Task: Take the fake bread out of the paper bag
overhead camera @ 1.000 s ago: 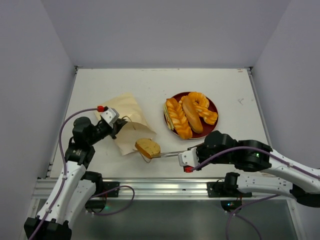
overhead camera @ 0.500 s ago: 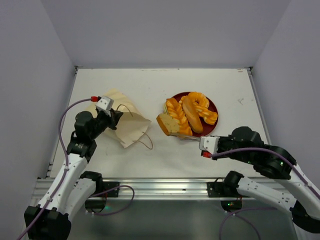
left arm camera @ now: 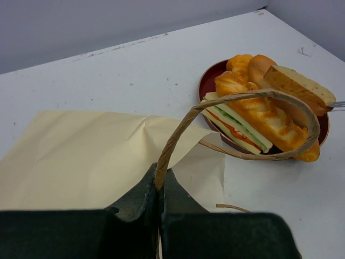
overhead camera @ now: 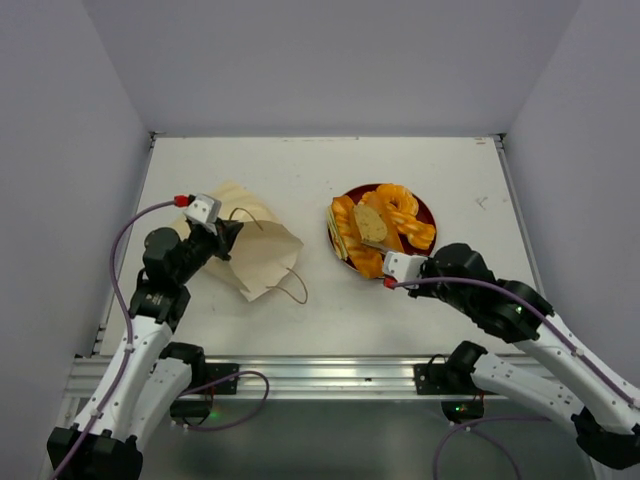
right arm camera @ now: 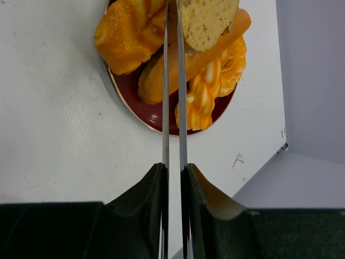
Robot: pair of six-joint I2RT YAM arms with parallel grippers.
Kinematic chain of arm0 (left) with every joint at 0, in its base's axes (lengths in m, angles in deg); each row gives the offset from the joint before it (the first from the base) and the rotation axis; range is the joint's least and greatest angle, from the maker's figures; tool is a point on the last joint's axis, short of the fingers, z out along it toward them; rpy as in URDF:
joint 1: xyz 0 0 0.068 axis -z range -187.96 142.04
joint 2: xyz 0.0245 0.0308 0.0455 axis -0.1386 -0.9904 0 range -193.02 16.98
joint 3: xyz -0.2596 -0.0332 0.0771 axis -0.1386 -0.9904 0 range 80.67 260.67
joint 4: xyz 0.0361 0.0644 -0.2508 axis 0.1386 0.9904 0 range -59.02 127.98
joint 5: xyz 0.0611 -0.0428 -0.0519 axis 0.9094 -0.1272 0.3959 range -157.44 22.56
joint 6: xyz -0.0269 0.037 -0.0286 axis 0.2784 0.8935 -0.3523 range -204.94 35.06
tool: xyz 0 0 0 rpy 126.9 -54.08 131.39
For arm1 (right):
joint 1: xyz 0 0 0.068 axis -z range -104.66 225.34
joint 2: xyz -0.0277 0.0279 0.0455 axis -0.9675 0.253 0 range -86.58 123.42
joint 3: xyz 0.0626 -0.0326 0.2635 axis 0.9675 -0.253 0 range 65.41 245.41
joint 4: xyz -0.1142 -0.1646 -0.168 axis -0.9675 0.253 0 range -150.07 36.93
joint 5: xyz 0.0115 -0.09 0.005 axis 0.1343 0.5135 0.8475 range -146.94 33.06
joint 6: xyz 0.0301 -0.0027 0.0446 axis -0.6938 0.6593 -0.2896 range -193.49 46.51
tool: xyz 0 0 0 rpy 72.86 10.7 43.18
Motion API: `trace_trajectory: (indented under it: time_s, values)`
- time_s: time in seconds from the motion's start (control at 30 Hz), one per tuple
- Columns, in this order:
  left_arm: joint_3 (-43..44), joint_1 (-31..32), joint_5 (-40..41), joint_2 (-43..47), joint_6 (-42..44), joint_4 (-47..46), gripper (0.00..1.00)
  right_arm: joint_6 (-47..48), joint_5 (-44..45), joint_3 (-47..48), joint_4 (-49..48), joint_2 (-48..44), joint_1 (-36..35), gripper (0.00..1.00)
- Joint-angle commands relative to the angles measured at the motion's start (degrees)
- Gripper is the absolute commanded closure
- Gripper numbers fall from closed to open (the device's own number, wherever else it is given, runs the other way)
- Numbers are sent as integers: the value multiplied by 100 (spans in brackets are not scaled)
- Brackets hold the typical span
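The paper bag [overhead camera: 255,250] is held up at the left and also fills the left wrist view [left arm camera: 81,156]. My left gripper [overhead camera: 228,238] [left arm camera: 160,175] is shut on one of its brown loop handles [left arm camera: 178,129]. My right gripper [overhead camera: 393,266] [right arm camera: 172,170] is shut on thin metal tongs [right arm camera: 165,108]. The tongs pinch the round brown slice [overhead camera: 371,224] [right arm camera: 207,19] [left arm camera: 294,86] over the red plate [overhead camera: 425,212]. On the plate lie the braided loaf [overhead camera: 357,250], the long roll [overhead camera: 388,245], the twisted doughnut [overhead camera: 405,203] and the sandwich [left arm camera: 237,121].
The second bag handle [overhead camera: 292,290] trails on the white table [overhead camera: 300,170] in front of the bag. Grey walls close in the table on three sides. A metal rail [overhead camera: 320,372] runs along the near edge.
My right arm has carried the brown slice from beside the bag's mouth rightwards to above the plate. My left gripper has pulled the bag handle slightly up and left.
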Motion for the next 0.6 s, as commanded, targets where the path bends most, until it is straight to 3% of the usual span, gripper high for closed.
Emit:
trace_trajectory:
  time_s: [0.0,0.2,0.43,0.57]
  values:
    - [42,15,-113,162,-96,1,98,243,468,-98,-869,199,25,100]
    - [42,15,-228,312,-61,45,97,278,292,-449,-984,534,25,97]
    - [33,15,-342,347,-87,45,97,155,116,-590,-817,569,25,70]
    - [-2,15,-464,356,-105,45,97,50,37,-468,-764,490,25,62]
